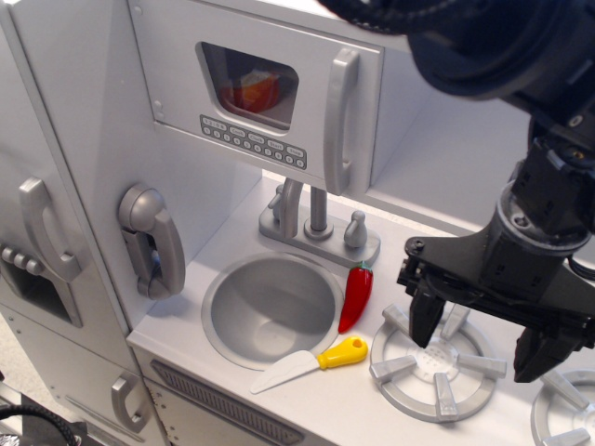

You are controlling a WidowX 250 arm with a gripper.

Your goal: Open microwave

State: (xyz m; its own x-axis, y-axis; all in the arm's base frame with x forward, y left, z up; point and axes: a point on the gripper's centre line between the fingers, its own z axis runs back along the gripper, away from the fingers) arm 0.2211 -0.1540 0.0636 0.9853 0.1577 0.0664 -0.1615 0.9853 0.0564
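Observation:
The microwave [256, 93] is a silver-grey compartment at the top centre, its door shut. The door has a rounded clear window [248, 85] with something red and orange behind it, a row of small buttons [253, 141] and a tall vertical handle [340, 121] on its right side. My gripper [482, 334] hangs at the right, black, with its two fingers spread open and empty above the stove burner [435, 369]. It is well to the right of and below the microwave handle.
A grey wall phone [151, 240] hangs left of the round sink [272, 309]. A faucet [316, 221] stands behind the sink. A red chili [356, 295] and a yellow-handled toy knife [314, 362] lie on the counter. Fridge door handles [45, 230] are at far left.

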